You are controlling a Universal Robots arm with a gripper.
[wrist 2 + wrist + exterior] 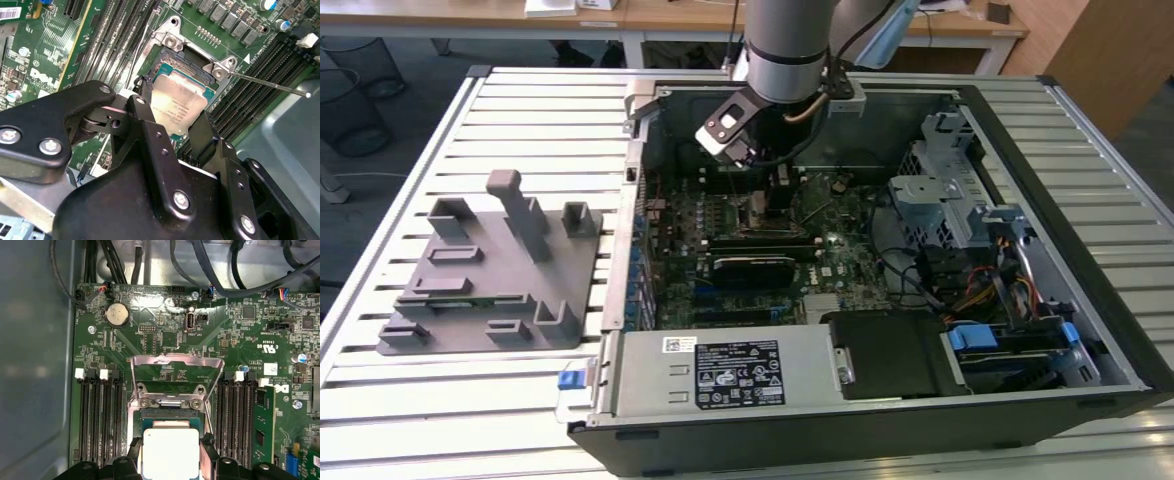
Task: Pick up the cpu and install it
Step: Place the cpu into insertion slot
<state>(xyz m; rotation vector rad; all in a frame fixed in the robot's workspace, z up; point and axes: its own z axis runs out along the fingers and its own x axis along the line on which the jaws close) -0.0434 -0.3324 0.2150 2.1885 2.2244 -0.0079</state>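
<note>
The cpu (181, 104), a small square chip with a silvery top plate, sits between the two black fingers (145, 125) of my gripper (172, 111), which is shut on its opposite edges. In the first wrist view the cpu (170, 452) hangs right over the dark socket (172, 416), whose metal load plate (176, 365) stands swung open. I cannot tell whether the chip touches the socket. In the exterior view the gripper (767, 170) reaches down into the open computer case (1107, 330) over the socket area (771, 208) of the green motherboard.
The thin socket lever (270, 86) sticks out beside the socket. Memory slots (100, 415) flank it on both sides. Cables (220, 270) run along the case wall. A drive cage (941, 195) fills the exterior view's right. A grey holder block (487, 270) stands on the slatted table.
</note>
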